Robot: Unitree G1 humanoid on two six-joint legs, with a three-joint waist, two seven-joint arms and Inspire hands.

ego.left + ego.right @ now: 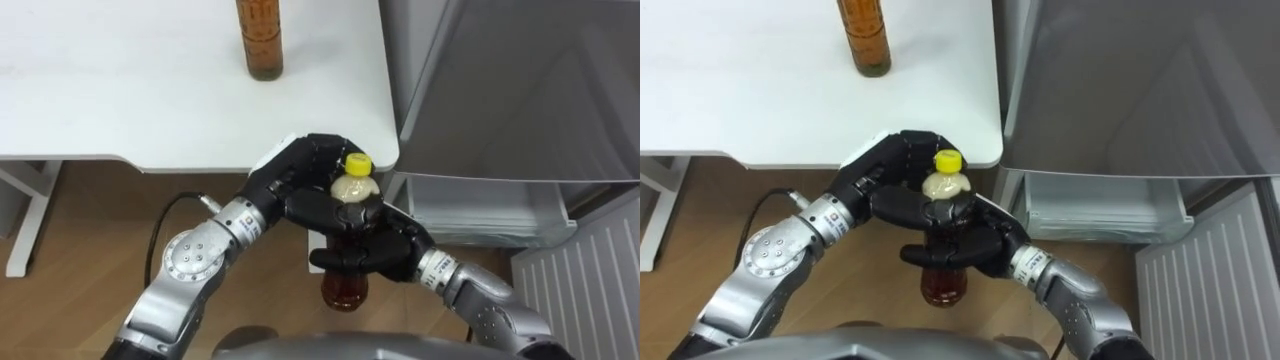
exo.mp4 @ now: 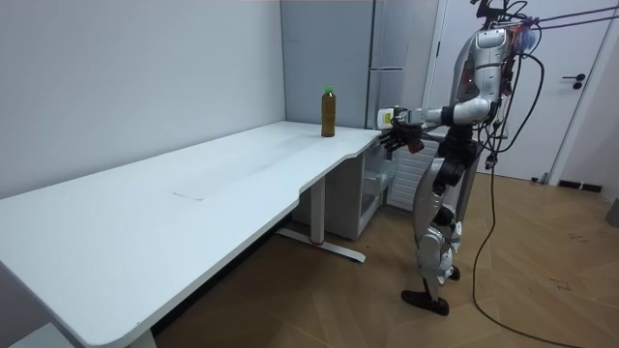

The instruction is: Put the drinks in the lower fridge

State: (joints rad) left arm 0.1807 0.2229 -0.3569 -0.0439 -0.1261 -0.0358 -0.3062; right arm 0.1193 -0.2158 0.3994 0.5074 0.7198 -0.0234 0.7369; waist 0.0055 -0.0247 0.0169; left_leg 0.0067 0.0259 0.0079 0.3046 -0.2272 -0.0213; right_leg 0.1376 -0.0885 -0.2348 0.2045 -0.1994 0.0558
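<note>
An amber drink bottle with a yellow cap (image 1: 350,190) is held upright off the table, just past the table's near right corner. My right hand (image 1: 375,250) comes in from the lower right, its fingers open at the bottle's body. From the left, my left hand (image 1: 300,170) curls round the neck and shoulder. In the right eye view the bottle (image 1: 943,200) sits between the left hand (image 1: 895,165) and the right hand (image 1: 970,245). A second amber bottle (image 1: 259,40) stands on the white table (image 1: 120,100); it has a green cap in the room view (image 2: 328,112).
The grey fridge (image 1: 520,90) stands right of the table. Its lower compartment is open, showing a clear drawer (image 1: 480,210), and the white door (image 1: 590,285) is swung out at the lower right. In the room view I stand on the wooden floor at the table's end, facing the table.
</note>
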